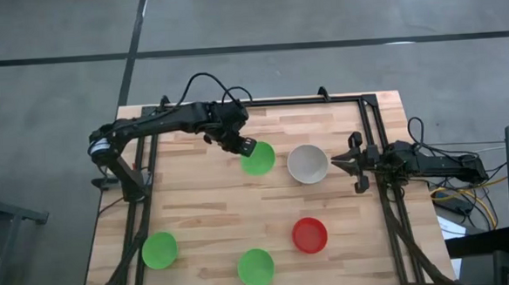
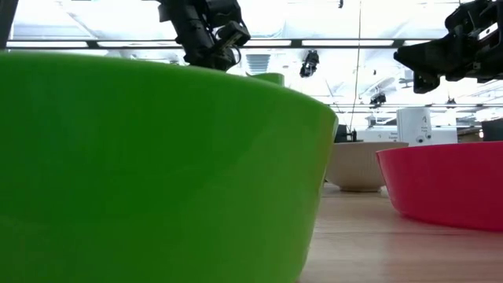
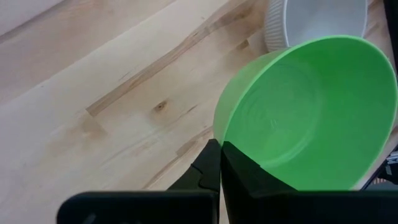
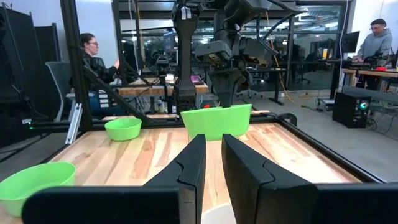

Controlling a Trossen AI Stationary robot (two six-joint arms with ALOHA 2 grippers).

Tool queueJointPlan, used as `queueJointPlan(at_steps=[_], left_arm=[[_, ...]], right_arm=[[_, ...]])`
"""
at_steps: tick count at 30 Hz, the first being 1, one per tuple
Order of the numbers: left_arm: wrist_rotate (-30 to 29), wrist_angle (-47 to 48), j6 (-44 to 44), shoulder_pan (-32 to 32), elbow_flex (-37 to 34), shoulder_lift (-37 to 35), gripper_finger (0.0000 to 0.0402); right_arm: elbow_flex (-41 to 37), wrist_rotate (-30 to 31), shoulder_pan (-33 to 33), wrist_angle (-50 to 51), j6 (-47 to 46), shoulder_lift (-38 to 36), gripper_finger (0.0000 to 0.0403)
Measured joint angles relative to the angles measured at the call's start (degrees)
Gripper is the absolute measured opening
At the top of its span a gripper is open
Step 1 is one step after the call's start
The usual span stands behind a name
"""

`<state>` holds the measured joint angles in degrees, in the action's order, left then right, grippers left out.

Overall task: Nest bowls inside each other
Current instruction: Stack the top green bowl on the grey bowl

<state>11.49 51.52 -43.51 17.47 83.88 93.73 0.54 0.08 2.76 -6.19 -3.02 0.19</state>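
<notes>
My left gripper is shut on a green bowl, lifted over the table's far middle; the bowl also shows in the right wrist view. Just right of it the pale grey-white bowl stands on its base. The red bowl and two more green bowls stand along the near side. My right gripper waits at the table's right edge, level, its fingers a narrow gap apart with nothing between them. My left gripper holds the green bowl by its rim, on the side toward the table's far left. One finger is inside the bowl and one outside its wall. The fingers slant down from the far left. The bowl hangs clear of the table, slightly tilted.
A dark metal frame runs along the table's far and right edges and down its left side. Bare wood lies in the middle between the lifted bowl and the near bowls. People sit at desks in the room beyond.
</notes>
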Motion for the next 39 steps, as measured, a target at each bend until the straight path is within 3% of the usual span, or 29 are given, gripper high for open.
queueJointPlan(at_steps=[10,25,30,35,39], left_arm=[[0.0,-0.1,-0.2,0.0,-1.1,0.0,0.0003],[0.2,-0.6,-0.7,0.0,-1.8,0.0,0.0003],[0.2,-0.6,-0.7,0.0,-1.8,0.0,0.0003],[0.2,-0.6,-0.7,-0.1,-1.8,0.0,0.0003],[0.2,-0.6,-0.7,-0.1,-1.8,0.0,0.0003]], right_arm=[[0.0,0.0,0.0,0.0,-0.9,0.0,0.0052],[0.0,0.0,0.0,-0.3,-22.0,0.0,0.0052],[0.0,0.1,0.0,-4.6,-35.2,0.0,0.0052],[0.0,5.4,0.0,-5.9,-38.4,0.0,0.0052],[0.0,6.0,0.0,-4.7,-44.9,1.0,0.0052]])
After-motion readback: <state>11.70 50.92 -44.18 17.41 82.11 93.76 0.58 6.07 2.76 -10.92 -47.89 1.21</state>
